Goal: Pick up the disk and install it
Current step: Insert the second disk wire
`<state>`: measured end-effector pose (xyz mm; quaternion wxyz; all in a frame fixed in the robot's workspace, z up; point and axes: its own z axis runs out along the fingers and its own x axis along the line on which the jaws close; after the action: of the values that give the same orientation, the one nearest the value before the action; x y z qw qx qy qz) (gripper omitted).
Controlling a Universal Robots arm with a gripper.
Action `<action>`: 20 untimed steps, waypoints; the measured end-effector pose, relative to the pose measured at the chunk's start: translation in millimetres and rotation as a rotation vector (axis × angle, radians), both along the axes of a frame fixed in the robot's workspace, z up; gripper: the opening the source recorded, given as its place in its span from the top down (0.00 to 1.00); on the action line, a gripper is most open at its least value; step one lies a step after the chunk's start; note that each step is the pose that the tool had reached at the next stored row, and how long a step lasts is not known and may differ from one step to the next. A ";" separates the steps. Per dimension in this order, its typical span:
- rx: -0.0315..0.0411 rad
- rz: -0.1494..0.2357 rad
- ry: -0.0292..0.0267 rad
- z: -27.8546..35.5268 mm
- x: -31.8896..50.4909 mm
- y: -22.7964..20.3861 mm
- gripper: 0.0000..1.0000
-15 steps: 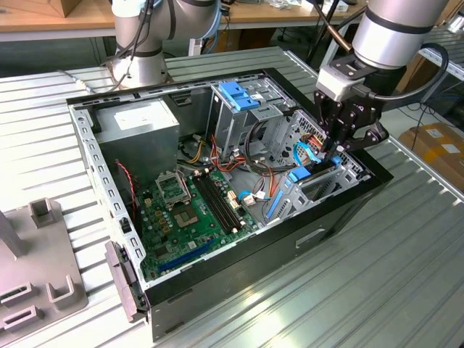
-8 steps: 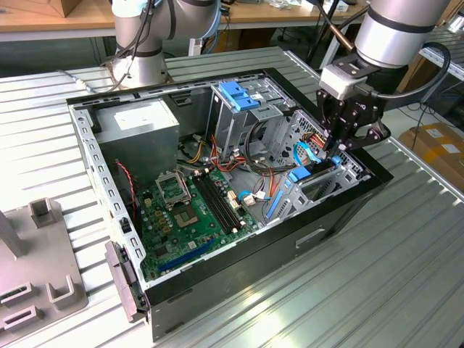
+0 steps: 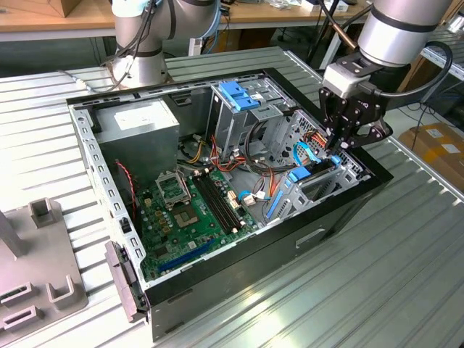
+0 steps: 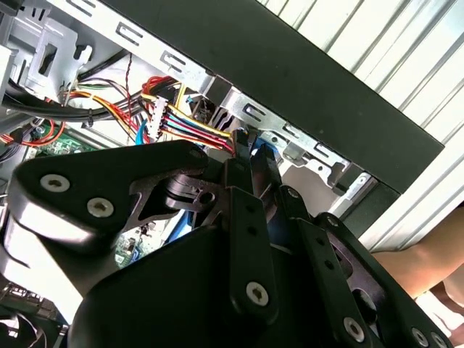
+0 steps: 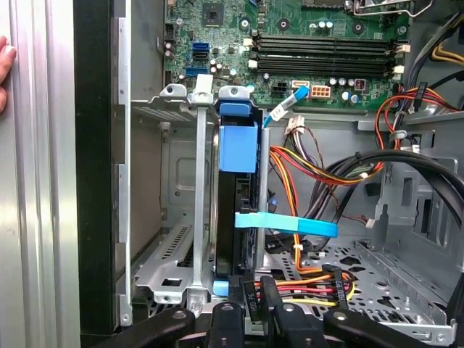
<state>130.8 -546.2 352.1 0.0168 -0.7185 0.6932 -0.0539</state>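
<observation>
The open black-and-grey metal computer case [image 3: 217,304] lies on the ribbed metal counter [image 3: 406,275], holding a green circuit board [image 3: 192,210], a grey power-supply box [image 3: 138,123] and bundled coloured wires [image 5: 326,170]. The blue-framed, flat grey disk [image 5: 238,148] stands on edge in the grey sheet-metal drive bay [image 5: 197,217] at the case's corner (its label face is hidden). The black gripper [image 3: 339,151] hangs just above it, and its fingers [image 5: 250,301] are only slightly apart.

The exterior view is bright and even, with glare on the ribbed metal table [image 3: 406,275] at lower right. In both wrist views, the near black gripper links look soft.
</observation>
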 end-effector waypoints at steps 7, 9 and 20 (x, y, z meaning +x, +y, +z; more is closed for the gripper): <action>0.0015 0.000 0.0000 2.0 1.3 0.2 0.76; 0.0022 0.000 0.0000 1.9 1.8 0.2 0.76; 0.0021 0.000 0.0210 1.8 6.9 0.1 0.76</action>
<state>137.6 -546.1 354.0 0.0103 -0.7191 0.6934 -0.0456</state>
